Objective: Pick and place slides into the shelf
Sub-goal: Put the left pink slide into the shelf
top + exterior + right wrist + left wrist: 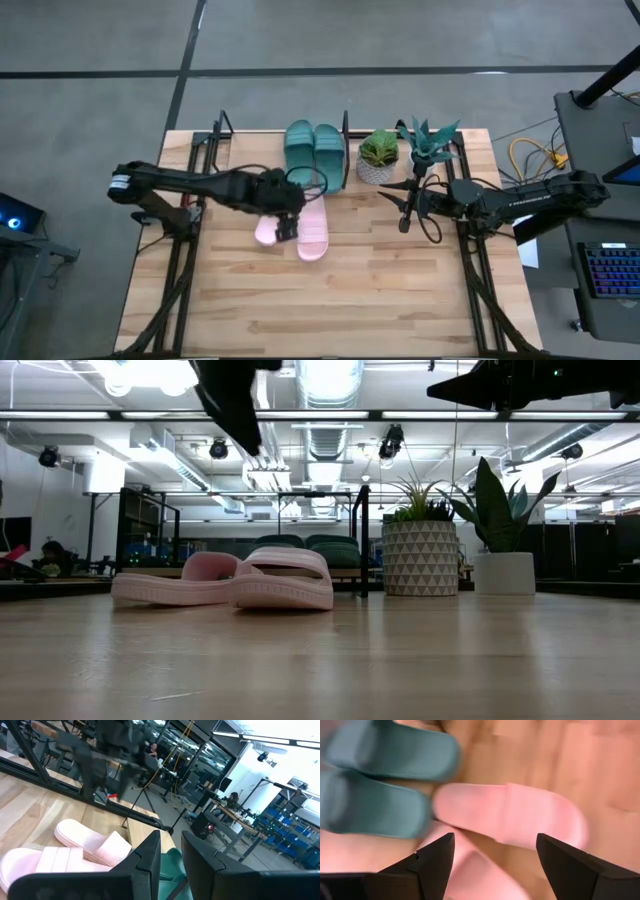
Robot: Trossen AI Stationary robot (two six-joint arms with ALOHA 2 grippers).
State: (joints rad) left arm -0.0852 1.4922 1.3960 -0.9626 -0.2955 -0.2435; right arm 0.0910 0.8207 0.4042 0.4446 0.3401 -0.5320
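Left gripper (287,222) open above two pink slides (312,232) near the table's (350,300) middle; right gripper (405,213) nearly closed, empty.

**Pink and teal on pale wood**

Two pale pink slides (303,229) lie on the light, honey-toned plank table (330,300). Two dark teal-green slides (314,152) sit in the shelf (345,128) of thin black posts. One planter (420,559) is white with a grey triangle pattern under a yellow-green plant; the other pot (503,573) is plain white, its leaves (497,507) blue-green. Both arms are black.
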